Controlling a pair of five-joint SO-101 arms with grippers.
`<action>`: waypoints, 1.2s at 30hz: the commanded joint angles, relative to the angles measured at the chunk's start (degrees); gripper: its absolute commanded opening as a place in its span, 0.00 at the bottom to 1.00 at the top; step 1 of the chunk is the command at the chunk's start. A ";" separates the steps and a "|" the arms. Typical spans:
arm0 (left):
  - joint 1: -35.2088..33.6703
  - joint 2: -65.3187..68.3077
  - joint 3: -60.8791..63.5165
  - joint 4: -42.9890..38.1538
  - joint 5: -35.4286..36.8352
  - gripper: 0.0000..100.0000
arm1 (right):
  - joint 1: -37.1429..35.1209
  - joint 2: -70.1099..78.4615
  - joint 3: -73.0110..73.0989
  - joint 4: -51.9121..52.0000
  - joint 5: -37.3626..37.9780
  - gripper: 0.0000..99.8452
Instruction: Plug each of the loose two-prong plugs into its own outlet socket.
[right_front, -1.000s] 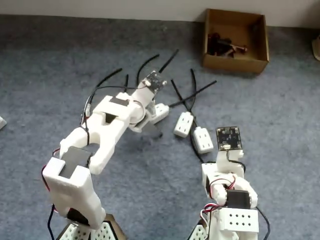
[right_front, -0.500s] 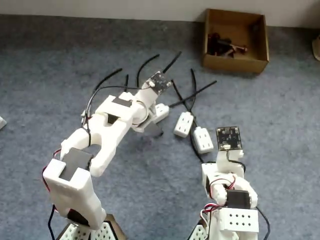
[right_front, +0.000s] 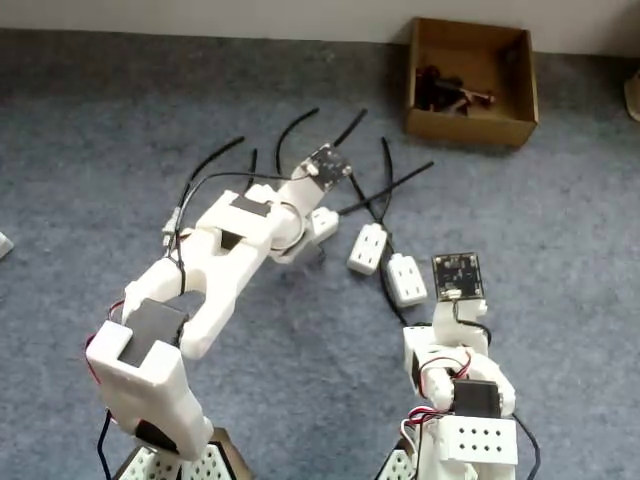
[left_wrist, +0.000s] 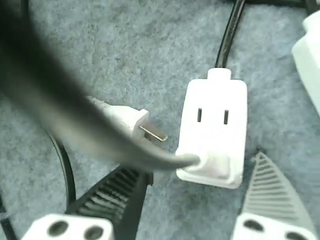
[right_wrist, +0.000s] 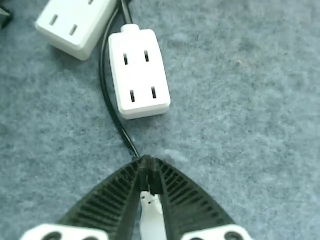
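Fuzzy grey carpet (right_front: 120, 120) all over, with a brown cardboard box (right_front: 470, 128) at the far edge. The left gripper (left_wrist: 197, 170) is spread wide and holds nothing. Its ribbed black fingers sit either side of a white plastic socket block (left_wrist: 217, 120): one pair of slots is free, and a blurry black cord (left_wrist: 65, 110) covers part of its near end. A loose plug (left_wrist: 125, 117) lies just beside it, one flat metal prong showing. The right gripper (right_wrist: 148, 165) is squeezed tight on nothing, its fingertips over a cord and a white piece, near a double socket block (right_wrist: 139, 72).
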 joint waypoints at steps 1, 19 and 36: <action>-1.36 -2.33 -2.86 -2.55 -0.44 0.22 | -0.48 -0.48 -0.75 -1.63 0.79 0.01; -0.92 -2.42 -2.77 -2.37 -0.44 0.07 | -0.48 -0.48 -0.75 -1.71 0.88 0.01; 2.51 -2.59 -6.73 5.63 -0.62 0.03 | -0.48 -0.48 0.84 -4.35 0.88 0.01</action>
